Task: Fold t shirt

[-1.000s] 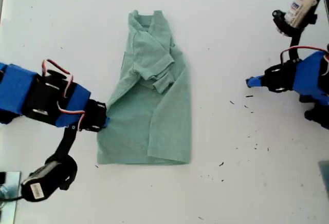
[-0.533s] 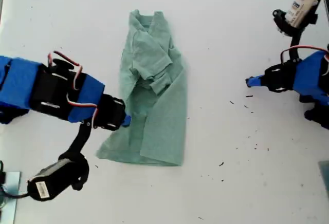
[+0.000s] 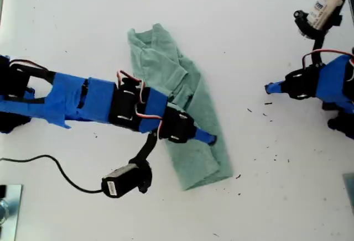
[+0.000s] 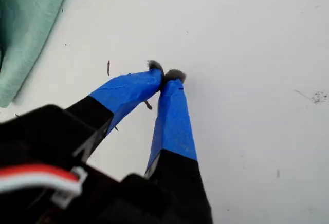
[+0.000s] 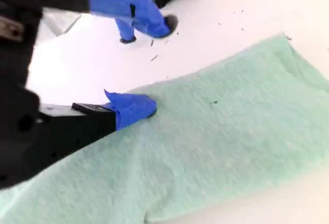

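currently the t shirt (image 3: 182, 105) lies on the white table (image 3: 260, 197) as a long folded strip, set diagonally. its neck end points toward the table's far edge in the exterior view, and its lower end points toward the near edge, angled to the exterior view's right. a sleeve fold rests on top near the middle of the strip.

my second gripper (image 3: 209, 138) reaches in from the exterior view's left, with the arm crossing over the lower half of the t shirt. its blue-taped tip sits at the long edge of the strip that faces the exterior view's right. in the second wrist view one blue finger (image 5: 131, 108) presses on the cloth at that edge. the other finger is not clearly visible, so whether the jaws are parted or clamped on cloth cannot be told.

my first gripper (image 4: 165, 75) is at the exterior view's right side of the table (image 4: 257, 39), well apart from the t shirt (image 4: 25, 29). its two blue-taped fingers (image 4: 175, 116) meet at the tips, closed with nothing between them. they hover over bare table with small dark specks around. in the exterior view it appears as a blue tip (image 3: 272, 88) pointing toward the garment.
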Robot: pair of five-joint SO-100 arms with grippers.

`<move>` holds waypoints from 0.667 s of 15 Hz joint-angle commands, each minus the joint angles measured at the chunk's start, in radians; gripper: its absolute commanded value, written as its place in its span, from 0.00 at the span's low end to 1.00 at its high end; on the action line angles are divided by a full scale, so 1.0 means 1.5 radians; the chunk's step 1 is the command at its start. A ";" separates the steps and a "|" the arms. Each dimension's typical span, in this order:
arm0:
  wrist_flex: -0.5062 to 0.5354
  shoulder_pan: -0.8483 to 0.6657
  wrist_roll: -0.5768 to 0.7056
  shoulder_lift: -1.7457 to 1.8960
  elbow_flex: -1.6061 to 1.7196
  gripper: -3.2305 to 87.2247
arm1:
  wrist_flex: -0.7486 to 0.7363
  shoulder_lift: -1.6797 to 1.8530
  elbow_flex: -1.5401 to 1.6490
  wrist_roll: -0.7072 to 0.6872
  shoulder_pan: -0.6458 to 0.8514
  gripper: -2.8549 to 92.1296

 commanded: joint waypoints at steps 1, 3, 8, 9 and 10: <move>-0.034 -0.019 0.027 0.003 -0.046 0.34 | 0.002 0.007 0.031 0.008 0.002 0.06; 0.011 -0.009 0.033 0.118 -0.020 0.30 | 0.005 0.010 0.032 0.009 0.001 0.06; 0.193 -0.089 0.025 0.598 0.350 0.13 | 0.008 0.017 0.034 0.009 0.001 0.06; 0.147 -0.110 0.006 0.731 0.542 0.07 | 0.008 0.017 0.034 0.009 0.001 0.06; 0.100 -0.134 -0.016 0.857 0.727 0.04 | 0.008 0.017 0.034 0.009 0.001 0.06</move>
